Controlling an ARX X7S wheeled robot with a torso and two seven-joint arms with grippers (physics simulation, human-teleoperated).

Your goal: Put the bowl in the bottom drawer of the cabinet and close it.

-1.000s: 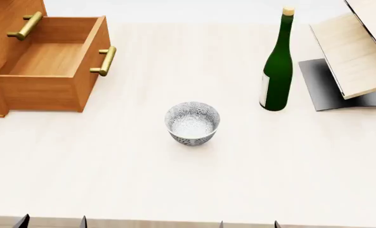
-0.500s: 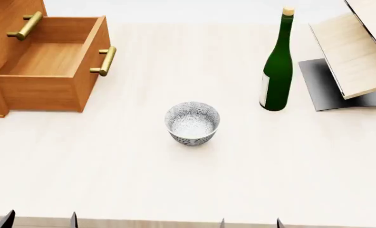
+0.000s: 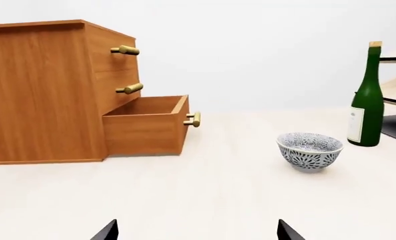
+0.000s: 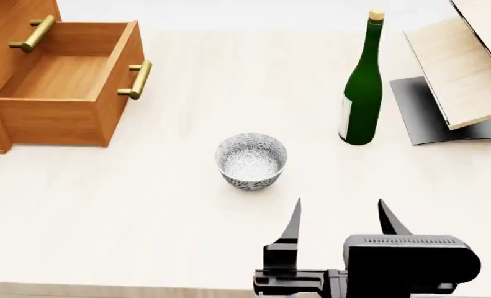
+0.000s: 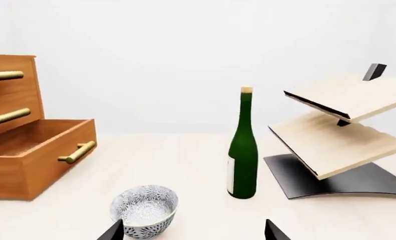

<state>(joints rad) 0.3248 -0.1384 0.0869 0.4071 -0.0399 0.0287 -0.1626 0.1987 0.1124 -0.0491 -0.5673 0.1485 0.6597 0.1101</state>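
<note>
Heads up, working from the cabinet (image 4: pixel 1 37) outward: your bottom drawer (image 4: pixel 67 87) is already pulled out, so there's room to drop into. The bowl (image 4: pixel 251 160) sits upright on the table, well out in front of that drawer, untouched. The right gripper (image 4: pixel 338 217) hangs in front of the bowl, off to its right, jaws spread, holding nothing. The left gripper (image 3: pixel 196 231) looks spread too. Pinch the thin rim off-centre and it'll probably tip, or swing wide and clip the wine bottle (image 4: pixel 363 87).

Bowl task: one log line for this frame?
bowl: upright on table, ungrasped | bottom drawer: open, empty | right claw: open, short of bowl | left claw: open
</note>
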